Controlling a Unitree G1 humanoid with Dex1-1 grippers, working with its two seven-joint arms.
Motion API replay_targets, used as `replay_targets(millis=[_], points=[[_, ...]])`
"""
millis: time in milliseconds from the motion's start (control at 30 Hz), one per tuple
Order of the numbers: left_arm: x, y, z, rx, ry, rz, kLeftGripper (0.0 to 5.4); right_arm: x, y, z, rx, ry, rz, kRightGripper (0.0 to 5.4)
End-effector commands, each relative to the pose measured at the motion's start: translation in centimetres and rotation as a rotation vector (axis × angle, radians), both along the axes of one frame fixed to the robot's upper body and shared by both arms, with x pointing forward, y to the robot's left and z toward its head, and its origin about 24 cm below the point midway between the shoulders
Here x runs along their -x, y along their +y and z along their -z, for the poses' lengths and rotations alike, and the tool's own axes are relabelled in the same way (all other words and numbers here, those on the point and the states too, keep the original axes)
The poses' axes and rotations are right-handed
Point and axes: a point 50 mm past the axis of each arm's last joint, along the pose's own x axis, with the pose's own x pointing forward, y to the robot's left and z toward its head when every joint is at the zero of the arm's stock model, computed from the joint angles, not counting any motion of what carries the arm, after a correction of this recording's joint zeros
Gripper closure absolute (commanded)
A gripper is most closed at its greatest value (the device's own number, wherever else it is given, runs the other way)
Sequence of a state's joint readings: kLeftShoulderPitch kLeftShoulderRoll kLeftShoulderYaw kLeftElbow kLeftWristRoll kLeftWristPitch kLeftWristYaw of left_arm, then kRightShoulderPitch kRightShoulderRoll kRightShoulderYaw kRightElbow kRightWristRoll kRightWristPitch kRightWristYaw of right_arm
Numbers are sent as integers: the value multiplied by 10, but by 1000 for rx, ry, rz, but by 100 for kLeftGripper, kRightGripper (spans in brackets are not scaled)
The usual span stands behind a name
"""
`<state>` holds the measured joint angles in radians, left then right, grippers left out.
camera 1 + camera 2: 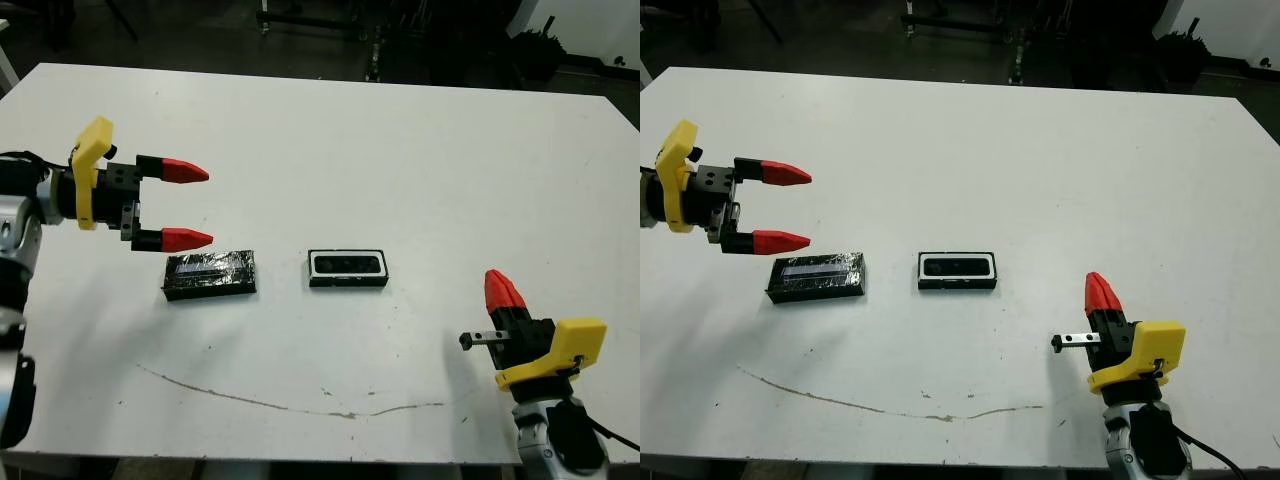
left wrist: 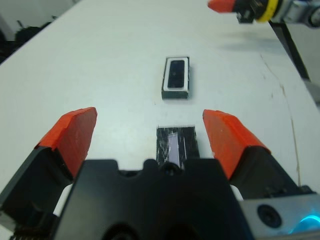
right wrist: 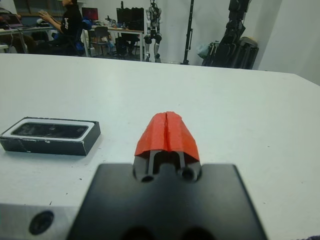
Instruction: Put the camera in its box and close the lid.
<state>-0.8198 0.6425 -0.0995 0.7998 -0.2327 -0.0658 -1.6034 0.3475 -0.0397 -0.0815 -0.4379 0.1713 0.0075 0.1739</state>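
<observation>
The box (image 1: 347, 282), a small black tray with white lining, lies at the table's middle. The camera (image 1: 347, 264), a flat black piece, rests inside it and also shows in the right wrist view (image 3: 50, 131). To the box's left lies the lid (image 1: 209, 274), a glossy black slab flat on the table. My left gripper (image 1: 205, 206) is open just beyond the lid's left end, holding nothing, with the lid between its fingers (image 2: 75, 132) in the left wrist view. Near the front right edge, my right gripper (image 1: 500, 290) is shut and empty, well apart from the box.
A thin dark scratch line (image 1: 280, 405) runs across the table's front part. Beyond the far edge are dark stands and equipment (image 3: 240, 35), and a person (image 3: 70, 25) sits at a desk in the background.
</observation>
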Motion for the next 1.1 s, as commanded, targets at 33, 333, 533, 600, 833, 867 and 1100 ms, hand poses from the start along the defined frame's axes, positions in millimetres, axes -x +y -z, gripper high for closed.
replay_targets(millis=[33, 333, 533, 600, 833, 867, 1100], points=[[-2, -7, 5, -29, 1, 41, 0, 1, -2, 1, -1, 5, -1, 540], [0, -21, 25, -15, 65, 96, 0, 1, -3, 2, 6, 17, -1, 540], [2, -19, 33, -16, 94, 87, 0, 1, -3, 1, 16, 19, 6, 540], [4, -19, 35, -26, 96, 91, 0, 1, -2, 2, 16, 24, 9, 540], [5, -17, 41, -44, 122, 83, 0, 1, 0, 2, 21, 21, 9, 540], [5, -16, 42, -52, 123, 83, 0, 2, 0, 3, 20, 21, 9, 540], [5, -13, 47, -90, 112, 63, 0, 2, 0, 3, 28, 22, 7, 540]])
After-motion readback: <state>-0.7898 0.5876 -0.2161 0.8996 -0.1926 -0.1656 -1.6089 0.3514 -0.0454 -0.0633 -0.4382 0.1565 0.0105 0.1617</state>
